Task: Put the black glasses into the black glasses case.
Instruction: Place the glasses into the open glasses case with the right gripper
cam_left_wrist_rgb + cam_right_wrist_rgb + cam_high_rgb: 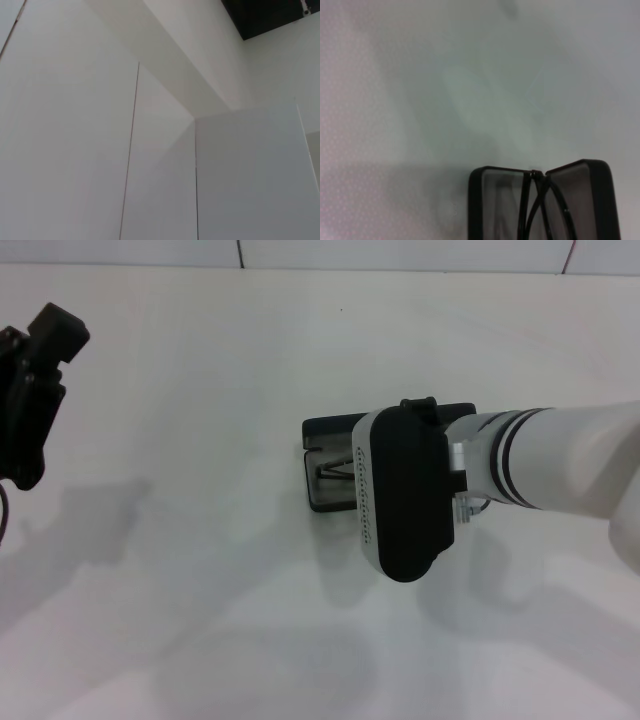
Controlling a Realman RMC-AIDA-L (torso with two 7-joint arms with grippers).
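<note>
We found the black glasses case (322, 462) lying open on the white table (200, 570), and we take it as our landmark. The right gripper (400, 490) hung directly over the case, its wrist housing covering most of the case from the head view, so we could not tell whether it was spread, closed, or holding anything. In the right wrist view the black glasses (540, 205) sat within the open case (477, 200), thin frame parts crossing its greyish lining. The left gripper (35, 390) was parked well apart from the case on the robot's left; its grip state was also unclear to us.

We judged the placing nearly done. One risk remained: a temple resting across the case rim could stop the lid closing, or a withdrawing gripper might snag the frame and drag it out.
</note>
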